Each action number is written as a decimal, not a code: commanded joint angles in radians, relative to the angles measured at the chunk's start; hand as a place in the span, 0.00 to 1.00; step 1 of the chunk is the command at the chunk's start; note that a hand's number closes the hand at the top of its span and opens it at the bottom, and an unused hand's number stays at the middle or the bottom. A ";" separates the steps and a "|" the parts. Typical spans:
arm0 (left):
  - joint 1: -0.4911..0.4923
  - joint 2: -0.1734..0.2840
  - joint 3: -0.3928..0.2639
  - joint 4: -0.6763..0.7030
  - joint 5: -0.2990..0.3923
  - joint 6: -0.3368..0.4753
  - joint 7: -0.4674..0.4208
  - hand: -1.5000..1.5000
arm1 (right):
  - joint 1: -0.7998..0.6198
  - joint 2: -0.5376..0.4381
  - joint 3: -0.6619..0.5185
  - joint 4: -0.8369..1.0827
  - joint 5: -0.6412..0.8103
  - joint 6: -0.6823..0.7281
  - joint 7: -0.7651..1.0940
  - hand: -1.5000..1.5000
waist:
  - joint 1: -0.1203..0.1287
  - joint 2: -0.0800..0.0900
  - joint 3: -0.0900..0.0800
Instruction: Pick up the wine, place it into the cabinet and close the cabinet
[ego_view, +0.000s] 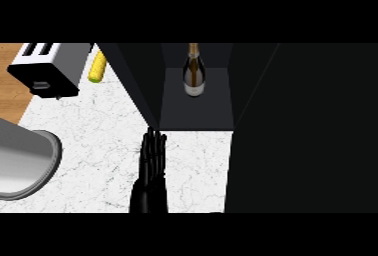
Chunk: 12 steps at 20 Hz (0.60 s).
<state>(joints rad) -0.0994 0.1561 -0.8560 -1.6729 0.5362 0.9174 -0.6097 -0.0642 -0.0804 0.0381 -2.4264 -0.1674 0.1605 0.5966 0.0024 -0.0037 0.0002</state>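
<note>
Wine placed; cabinet not yet closed.
The wine (193, 72) is seen standing inside the open cabinet (198, 117); an open left hand (153, 155), fingers straight, is held at its left wall.

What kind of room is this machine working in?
Most likely a kitchen: a toaster stands on a white marble counter, a wine bottle sits inside an open dark cabinet, and a corn cob lies nearby.

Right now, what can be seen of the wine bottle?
The wine bottle is dark glass with a gold-foiled neck and a pale label low on its body. It stands upright on the dark shelf of the open cabinet, toward the back. No hand touches it; the one visible hand, fingers straight, is beside the left wall's edge.
</note>
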 joint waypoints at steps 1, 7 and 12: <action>0.018 0.086 0.011 -0.127 -0.033 0.004 0.059 0.00 | 0.002 0.000 0.026 -0.103 -0.085 -0.006 0.085 0.00 | -0.002 0.001 0.000; 0.167 0.206 -0.039 -0.239 -0.026 -0.100 0.021 0.00 | 0.035 -0.003 0.049 -0.052 -0.135 0.070 0.069 1.00 | 0.001 0.001 0.000; 0.233 0.341 0.006 -0.362 -0.015 -0.176 0.028 0.00 | 0.060 -0.043 0.003 -0.082 -0.180 0.126 0.068 1.00 | -0.002 0.001 0.000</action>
<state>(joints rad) 0.0882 0.3999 -0.8804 -1.9448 0.5125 0.7973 -0.5943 -0.0398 -0.0972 0.0734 -2.4200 -0.2036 0.2516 0.6374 0.0009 -0.0034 0.0004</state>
